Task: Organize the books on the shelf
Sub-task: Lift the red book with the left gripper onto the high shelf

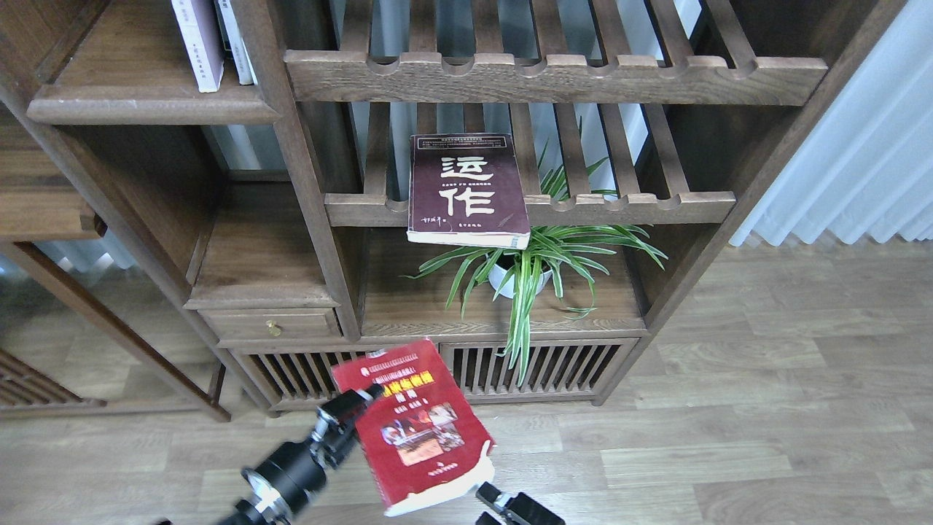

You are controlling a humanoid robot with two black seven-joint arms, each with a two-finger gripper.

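Left gripper [362, 399] grips red book [419, 426]'s left edge; cover up, long axis leaning left | right gripper [487, 494] unclear

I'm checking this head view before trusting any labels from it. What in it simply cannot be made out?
- Right gripper: cut off by the bottom edge, so open or shut is unclear.
- Left gripper: its hold on the red book is unclear where its tip meets the cover.
- Upright books on the upper left shelf: tops cut off by the top edge.
- Plant pot: mostly hidden by leaves.
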